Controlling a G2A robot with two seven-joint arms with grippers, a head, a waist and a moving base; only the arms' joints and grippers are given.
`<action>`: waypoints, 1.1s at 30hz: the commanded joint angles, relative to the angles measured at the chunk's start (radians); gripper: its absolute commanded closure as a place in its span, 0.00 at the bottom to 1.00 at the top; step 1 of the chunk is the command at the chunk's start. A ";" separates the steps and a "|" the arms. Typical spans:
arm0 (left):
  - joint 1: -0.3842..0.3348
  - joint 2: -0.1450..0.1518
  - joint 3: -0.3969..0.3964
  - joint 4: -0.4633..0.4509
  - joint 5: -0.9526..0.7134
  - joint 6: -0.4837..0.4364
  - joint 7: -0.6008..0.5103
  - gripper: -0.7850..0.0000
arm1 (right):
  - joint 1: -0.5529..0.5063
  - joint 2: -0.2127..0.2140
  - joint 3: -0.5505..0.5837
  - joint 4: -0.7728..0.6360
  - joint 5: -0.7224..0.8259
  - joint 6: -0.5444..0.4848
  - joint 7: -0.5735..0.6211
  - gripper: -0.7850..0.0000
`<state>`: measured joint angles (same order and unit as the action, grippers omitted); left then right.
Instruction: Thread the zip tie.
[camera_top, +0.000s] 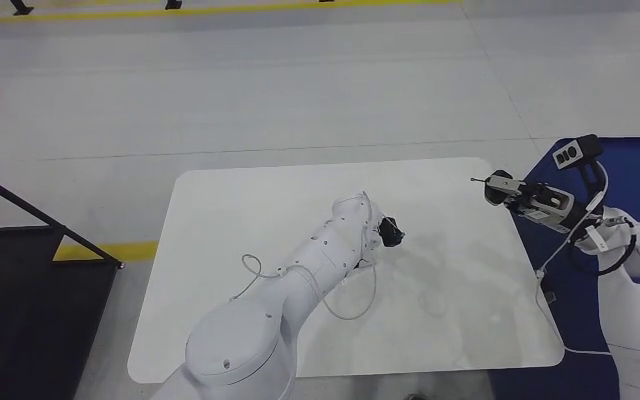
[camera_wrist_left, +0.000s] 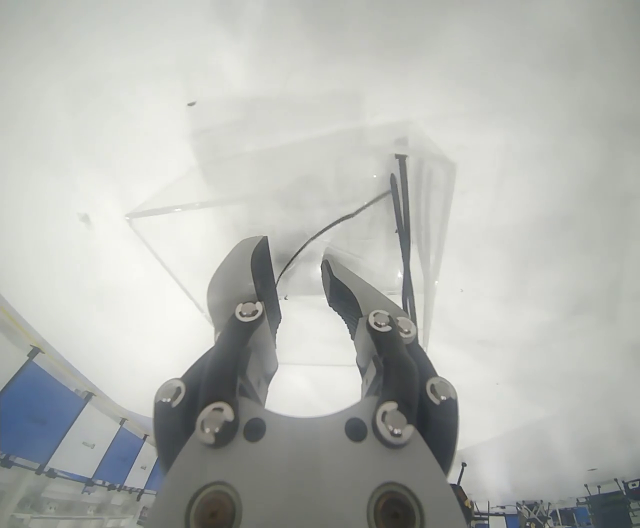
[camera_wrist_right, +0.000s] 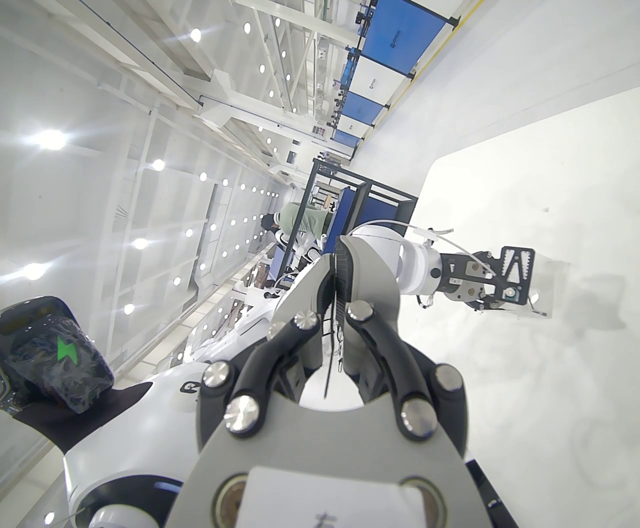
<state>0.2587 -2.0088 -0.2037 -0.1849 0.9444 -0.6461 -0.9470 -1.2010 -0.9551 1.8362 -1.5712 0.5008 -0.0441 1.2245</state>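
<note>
My right gripper is shut on a thin black zip tie, whose tail hangs between the fingers. In the top view the right gripper is raised at the table's right edge, and the zip tie sticks out toward the table's middle. My left gripper is over the middle of the table. In its wrist view the left gripper is open above a clear plastic box holding spare black zip ties. One curved tie runs up between its fingertips.
The white table has rounded corners, with bare surface to the left and front. A blue mat and a white cable lie beside the table's right edge. A black frame stands off the left side.
</note>
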 joint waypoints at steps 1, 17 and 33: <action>0.001 -0.001 -0.003 -0.002 -0.001 -0.005 -0.007 0.91 | 0.000 0.000 0.000 0.000 0.000 0.000 0.000 1.00; -0.015 -0.005 -0.039 -0.035 -0.019 -0.040 -0.082 1.00 | 0.000 0.000 0.000 0.000 0.000 0.000 0.000 1.00; -0.065 -0.001 -0.115 -0.075 -0.131 -0.065 -0.162 1.00 | 0.000 0.000 0.000 0.000 0.000 0.000 0.000 1.00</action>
<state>0.1966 -2.0105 -0.3127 -0.2615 0.8251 -0.7066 -1.1088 -1.2010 -0.9551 1.8362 -1.5712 0.5008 -0.0441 1.2245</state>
